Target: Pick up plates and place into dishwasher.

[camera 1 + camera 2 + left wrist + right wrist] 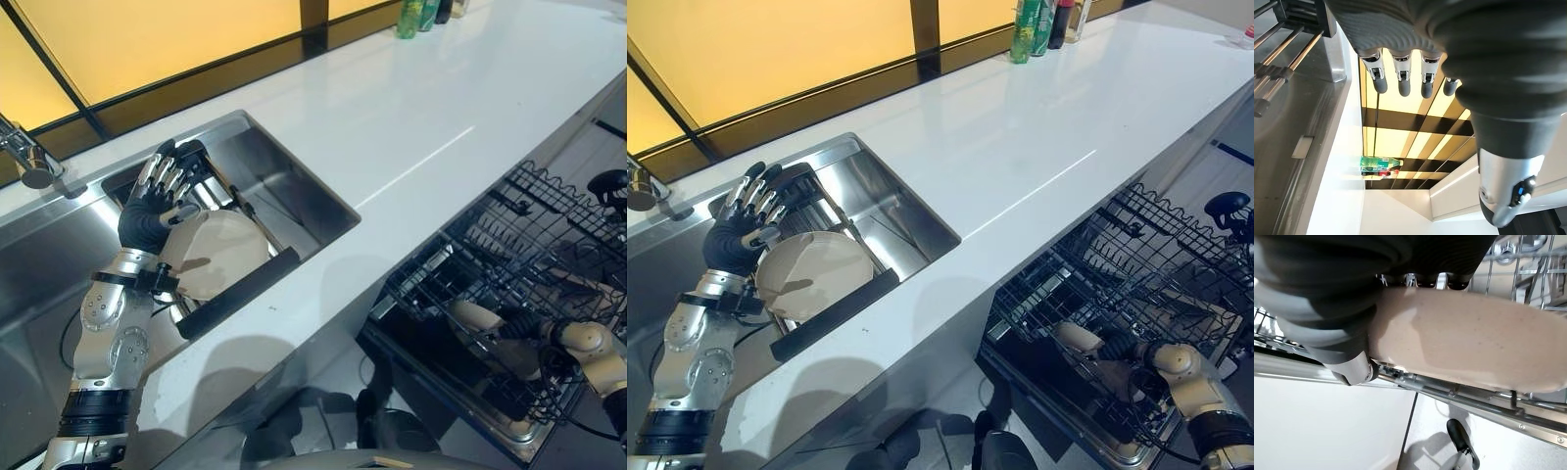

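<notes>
A beige plate (pixel 220 255) lies flat on a dark rack (pixel 240 292) inside the steel sink (pixel 294 186). My left hand (pixel 147 211) is raised just behind the plate's upper left rim, open, with its fingers (pixel 1403 78) straight and nothing in them. Down at the right, my right hand (pixel 524 325) is inside the pulled-out black wire dishwasher rack (pixel 549 235). It is shut on a second beige plate (pixel 1469 338), thumb on one face and fingers behind the other, and the plate is low among the wires.
A white counter (pixel 411 108) runs between the sink and the dishwasher. Bottles (pixel 1029 24) stand at its far edge by the window. A faucet (pixel 29 157) sticks out at the far left. The dishwasher rack's metal rail (pixel 1474 401) lies just under the held plate.
</notes>
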You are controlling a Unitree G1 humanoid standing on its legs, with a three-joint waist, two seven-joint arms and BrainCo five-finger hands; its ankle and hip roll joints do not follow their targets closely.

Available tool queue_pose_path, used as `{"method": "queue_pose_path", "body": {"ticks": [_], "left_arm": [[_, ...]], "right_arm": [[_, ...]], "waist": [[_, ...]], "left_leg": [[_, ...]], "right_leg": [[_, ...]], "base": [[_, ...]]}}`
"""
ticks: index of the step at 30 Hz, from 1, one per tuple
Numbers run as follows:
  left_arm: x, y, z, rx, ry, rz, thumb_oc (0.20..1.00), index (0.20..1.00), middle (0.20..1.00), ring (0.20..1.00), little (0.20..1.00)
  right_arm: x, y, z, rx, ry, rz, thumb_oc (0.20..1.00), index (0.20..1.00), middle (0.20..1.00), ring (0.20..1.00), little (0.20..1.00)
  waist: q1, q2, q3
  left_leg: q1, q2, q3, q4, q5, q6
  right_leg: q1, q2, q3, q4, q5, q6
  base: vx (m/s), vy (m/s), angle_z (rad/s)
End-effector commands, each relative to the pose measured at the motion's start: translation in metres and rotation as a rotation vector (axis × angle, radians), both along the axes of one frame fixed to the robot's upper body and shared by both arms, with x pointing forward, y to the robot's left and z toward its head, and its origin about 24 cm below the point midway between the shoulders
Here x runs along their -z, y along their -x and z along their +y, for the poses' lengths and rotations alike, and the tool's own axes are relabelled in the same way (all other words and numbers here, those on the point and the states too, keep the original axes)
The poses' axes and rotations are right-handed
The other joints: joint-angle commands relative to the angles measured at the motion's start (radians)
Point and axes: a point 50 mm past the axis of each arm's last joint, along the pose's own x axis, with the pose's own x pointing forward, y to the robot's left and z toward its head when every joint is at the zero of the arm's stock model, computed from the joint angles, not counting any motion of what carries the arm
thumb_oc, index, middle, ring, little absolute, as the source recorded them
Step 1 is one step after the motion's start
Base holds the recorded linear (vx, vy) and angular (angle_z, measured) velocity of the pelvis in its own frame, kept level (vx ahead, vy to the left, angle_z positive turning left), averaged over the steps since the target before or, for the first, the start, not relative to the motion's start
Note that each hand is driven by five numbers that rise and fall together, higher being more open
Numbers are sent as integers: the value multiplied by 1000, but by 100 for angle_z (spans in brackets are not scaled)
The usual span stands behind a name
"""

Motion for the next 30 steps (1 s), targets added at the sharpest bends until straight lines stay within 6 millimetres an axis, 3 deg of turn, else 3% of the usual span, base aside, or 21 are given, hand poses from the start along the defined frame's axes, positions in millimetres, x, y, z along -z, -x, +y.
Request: {"method": "queue_pose_path", "body": {"ticks": [1,10,12,13,14,18,22,30], "left_arm": [[-14,-2,-10,61,-13,-78,1000,1000,1000,1000,1000],[-18,-4,-11,66,-11,-74,1000,1000,1000,1000,1000],[-18,-3,-9,61,-10,-72,1000,1000,1000,1000,1000],[-18,-3,-9,59,-7,-71,1000,1000,1000,1000,1000],[-18,-3,-8,57,-6,-70,1000,1000,1000,1000,1000],[-17,-3,-8,49,-1,-67,1000,1000,1000,1000,1000],[-15,-2,-5,31,4,-68,1000,1000,1000,1000,1000],[-12,5,7,-48,24,-83,1000,1000,1000,1000,1000]], "right_arm": [[31,21,18,-71,-35,134,200,200,200,200,200],[42,29,19,-1,-42,110,200,200,200,200,200],[40,29,17,16,-32,88,442,442,442,442,442],[39,29,16,23,-28,77,755,755,755,755,755],[38,28,16,27,-26,70,1000,1000,1000,1000,1000],[32,24,13,49,-6,21,1000,1000,1000,1000,1000],[12,12,11,64,12,-91,1000,1000,1000,1000,1000],[-48,-11,7,57,119,-382,1000,1000,1000,1000,1000]], "waist": [[6,14,-76],[-1,18,-78],[-4,17,-81],[-5,15,-83],[-6,14,-84],[-10,9,-91],[-20,1,-97],[-49,-18,-107]], "left_leg": [[-211,71,-61,-16,214,-20],[-215,71,-64,-12,217,-21],[-213,73,-60,-12,216,-20],[-211,73,-58,-13,215,-20],[-211,73,-57,-13,215,-19],[-207,75,-50,-12,213,-20],[-201,75,-42,-13,204,-17],[-182,67,-9,-32,181,-5]], "right_leg": [[48,-17,68,129,-216,29],[62,-16,75,119,-216,31],[67,-15,76,114,-214,32],[69,-15,77,110,-212,32],[70,-15,78,108,-211,32],[76,-16,81,97,-205,34],[80,-17,86,86,-195,34],[77,-33,100,53,-165,43]], "base": [[-2,-7,7],[-1,-3,6],[-8,2,-4],[0,0,0],[0,0,0],[0,0,0],[0,0,0],[-20,37,-9]]}}
